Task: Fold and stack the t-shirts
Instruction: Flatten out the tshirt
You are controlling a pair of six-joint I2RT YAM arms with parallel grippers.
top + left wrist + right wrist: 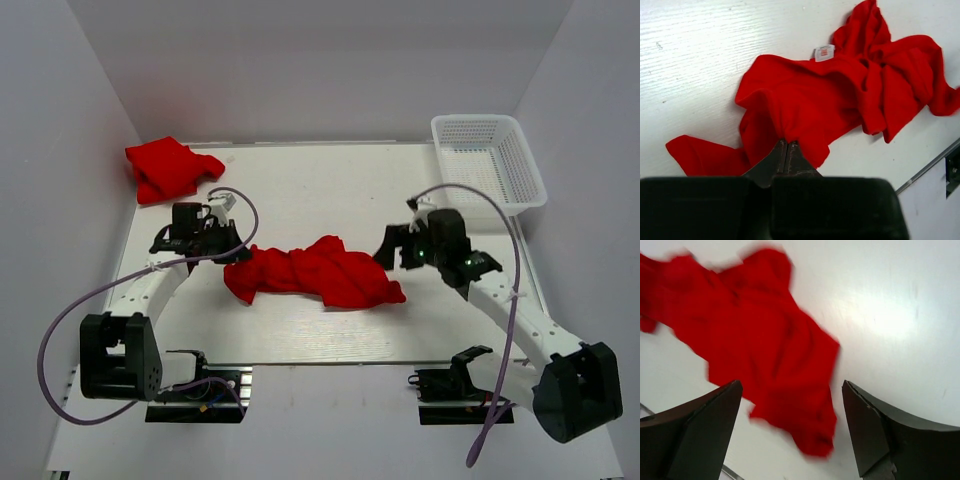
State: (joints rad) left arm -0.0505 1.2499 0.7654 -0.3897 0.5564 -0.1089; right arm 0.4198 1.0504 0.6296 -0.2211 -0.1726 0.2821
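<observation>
Left tool point(786, 150): I find its jaws fully closed, pinching a fold at the left end of the centre shirt point(320, 272), the cloth drawn up in a peak to the tips.

Right tool point(790, 390): jaws spread wide and holding nothing. It hangs over the shirt's right end. The wrist view is blurred, so I cannot tell if a finger touches the cloth.

The centre shirt lies crumpled and twisted lengthwise across the middle of the counter point(320, 190), a white tag point(824, 52) showing at one edge. It is well apart from every counter edge.

The far shirt point(168, 167) sits bunched in the far left corner. A basket point(490, 160) stands in the far right corner. Bare counter runs between those two and behind the centre shirt, with a narrower strip in front of it.
</observation>
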